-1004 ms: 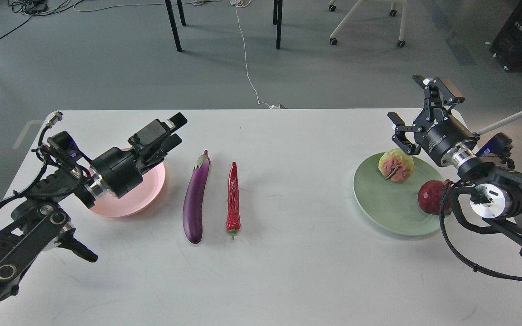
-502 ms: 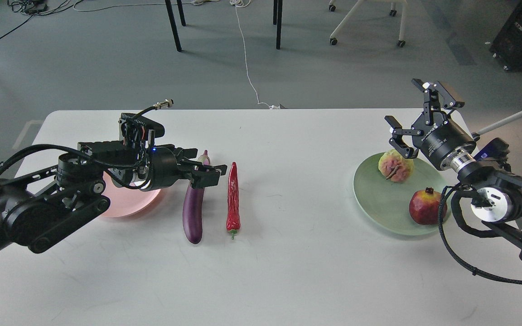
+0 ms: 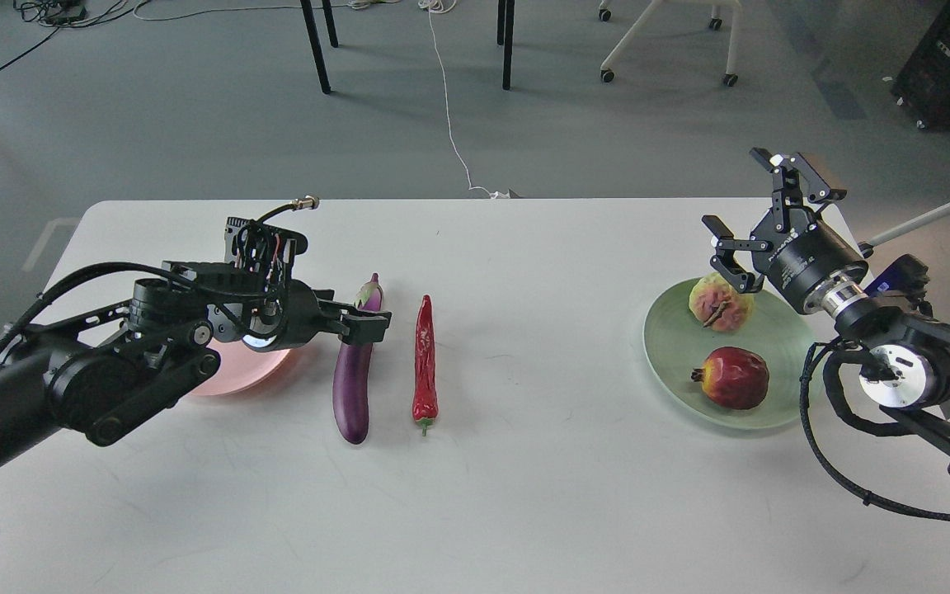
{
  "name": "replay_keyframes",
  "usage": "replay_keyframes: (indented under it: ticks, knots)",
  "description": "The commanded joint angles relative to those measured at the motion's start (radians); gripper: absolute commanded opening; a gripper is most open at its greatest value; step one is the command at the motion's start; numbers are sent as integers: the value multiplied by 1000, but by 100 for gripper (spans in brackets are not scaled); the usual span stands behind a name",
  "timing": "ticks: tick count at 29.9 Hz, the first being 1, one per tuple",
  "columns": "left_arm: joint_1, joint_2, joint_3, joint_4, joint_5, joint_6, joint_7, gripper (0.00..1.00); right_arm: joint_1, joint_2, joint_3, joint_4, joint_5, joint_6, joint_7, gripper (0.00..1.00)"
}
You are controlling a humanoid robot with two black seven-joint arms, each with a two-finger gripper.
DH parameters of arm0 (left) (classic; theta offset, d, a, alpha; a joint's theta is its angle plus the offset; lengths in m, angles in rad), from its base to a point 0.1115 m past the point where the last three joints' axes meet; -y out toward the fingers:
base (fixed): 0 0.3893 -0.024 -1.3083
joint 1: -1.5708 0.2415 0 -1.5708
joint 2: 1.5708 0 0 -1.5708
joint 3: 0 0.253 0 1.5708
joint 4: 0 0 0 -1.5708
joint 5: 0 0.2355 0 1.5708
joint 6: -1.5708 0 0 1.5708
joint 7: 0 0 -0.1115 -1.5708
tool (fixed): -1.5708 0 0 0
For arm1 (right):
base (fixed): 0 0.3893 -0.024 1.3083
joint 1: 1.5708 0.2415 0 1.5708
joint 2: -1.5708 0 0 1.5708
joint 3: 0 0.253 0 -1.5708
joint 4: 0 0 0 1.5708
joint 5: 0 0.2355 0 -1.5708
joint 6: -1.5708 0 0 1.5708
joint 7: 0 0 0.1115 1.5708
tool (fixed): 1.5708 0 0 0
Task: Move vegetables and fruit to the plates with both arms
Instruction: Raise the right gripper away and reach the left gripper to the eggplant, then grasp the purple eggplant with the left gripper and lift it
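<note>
White tabletop (image 3: 574,511) holds two plates, two vegetables and two fruits. Glossy purple eggplant (image 3: 353,388) and wrinkled red chili (image 3: 424,363) lie side by side, apart, mid-table. My left gripper (image 3: 368,323) sits across the eggplant's upper part; I cannot tell whether its fingers are spread or closed. My left arm hides much of the pink plate (image 3: 228,375). Lumpy fruit (image 3: 720,304) and pomegranate (image 3: 735,378) rest on the green plate (image 3: 673,363). My right gripper (image 3: 759,219) hangs spread wide, empty, just above the lumpy fruit.
</note>
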Motion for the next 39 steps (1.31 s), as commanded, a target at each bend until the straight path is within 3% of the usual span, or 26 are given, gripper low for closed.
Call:
replay_keyframes:
  ticks: [1, 12, 16, 24, 27, 29, 35, 39]
  knots:
    - [4, -16, 4, 14, 2, 2, 7, 98, 0, -3, -2, 0, 0, 0, 0, 98]
    - [10, -28, 7, 39, 13, 3, 10, 95, -9, -6, 0, 0, 0, 0, 0, 98]
    - [10, -33, 35, 39, 11, -1, 15, 88, -11, -6, 0, 0, 0, 0, 0, 98]
    - [9, -31, 59, 41, 7, -3, 21, 51, -14, -6, 3, 2, 0, 0, 0, 98]
    - [9, -30, 59, 42, 5, -4, 35, 30, -14, -6, 3, 2, 0, 0, 0, 98]
    - [7, -31, 59, 44, 2, -6, 42, 21, -14, -6, 3, 2, 0, 0, 0, 98]
    - [-6, -34, 53, 33, -58, -6, 50, 19, -14, -6, 2, 0, 0, 0, 0, 98]
    - [-72, -19, 55, 22, -182, -12, 87, 19, -15, -5, -1, 0, 0, 0, 0, 98]
